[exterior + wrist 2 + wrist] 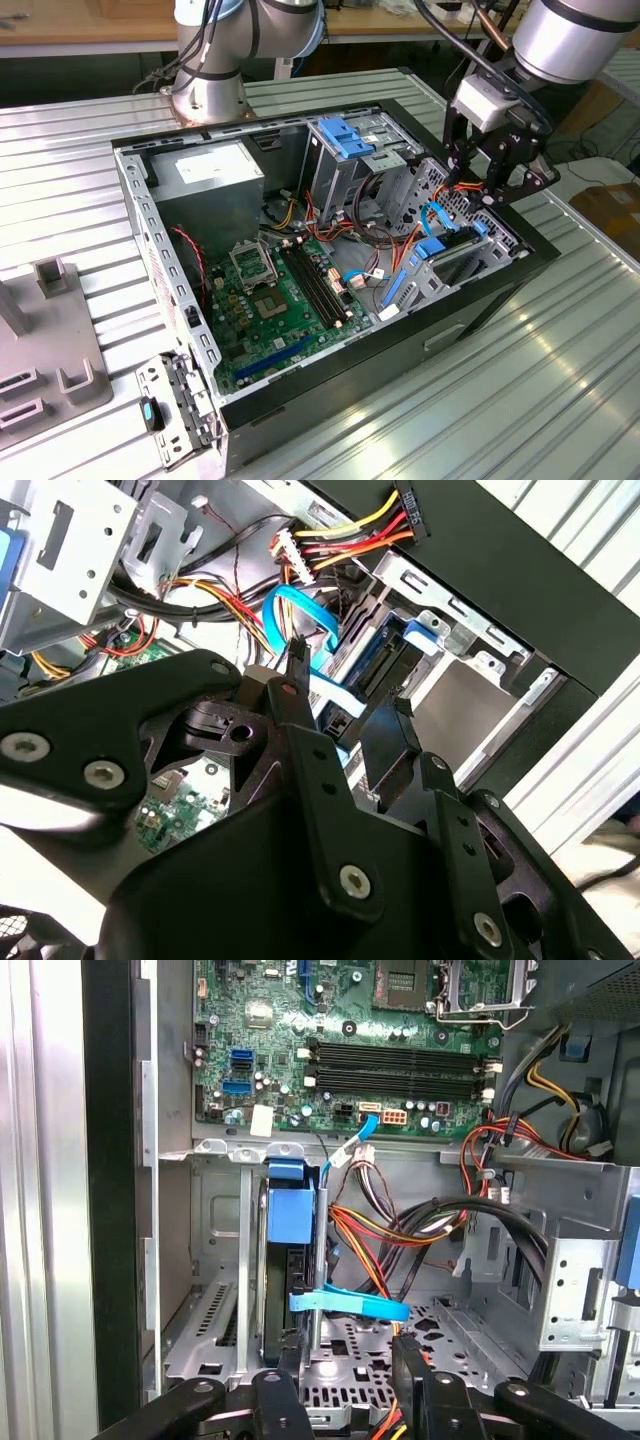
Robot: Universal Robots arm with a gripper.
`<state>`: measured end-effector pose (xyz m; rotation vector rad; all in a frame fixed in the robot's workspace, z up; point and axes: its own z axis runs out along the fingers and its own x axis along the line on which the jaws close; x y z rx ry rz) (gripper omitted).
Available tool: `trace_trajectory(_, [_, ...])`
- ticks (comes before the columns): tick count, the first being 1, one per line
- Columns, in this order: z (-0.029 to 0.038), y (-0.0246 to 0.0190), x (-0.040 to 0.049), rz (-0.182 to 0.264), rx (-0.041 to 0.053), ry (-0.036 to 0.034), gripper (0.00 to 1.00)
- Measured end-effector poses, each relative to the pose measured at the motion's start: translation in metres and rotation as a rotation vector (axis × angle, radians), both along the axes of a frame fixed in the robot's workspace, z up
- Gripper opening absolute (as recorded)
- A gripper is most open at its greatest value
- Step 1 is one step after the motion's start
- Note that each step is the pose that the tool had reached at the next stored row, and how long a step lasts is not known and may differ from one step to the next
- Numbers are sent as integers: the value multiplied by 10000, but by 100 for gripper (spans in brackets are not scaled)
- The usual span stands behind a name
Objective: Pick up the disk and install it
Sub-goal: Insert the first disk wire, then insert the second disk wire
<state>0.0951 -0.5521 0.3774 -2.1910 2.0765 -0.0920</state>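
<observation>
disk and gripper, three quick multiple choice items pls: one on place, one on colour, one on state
1. Where is the disk? A) on the table outside the case B) on edge in the drive bay C) on the power supply
2. Its rails are? A) red B) green C) blue
3. The gripper is? A) open, empty B) shut on the disk C) shut on a cable
1 B: it stands in the bay in the first wrist view. 2 C: blue plastic runs along its edge. 3 A: its jaws stand apart, nothing between.
</observation>
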Motion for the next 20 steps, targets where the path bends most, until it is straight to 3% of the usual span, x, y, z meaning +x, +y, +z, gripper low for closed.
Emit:
trace_trajectory(13, [-3, 0, -26, 1, 0, 1, 48])
trace_trajectory(18, [-5, 0, 36, 903, -1, 0, 48])
trace_trajectory(20, [-9, 0, 48, 1687, 0, 0, 48])
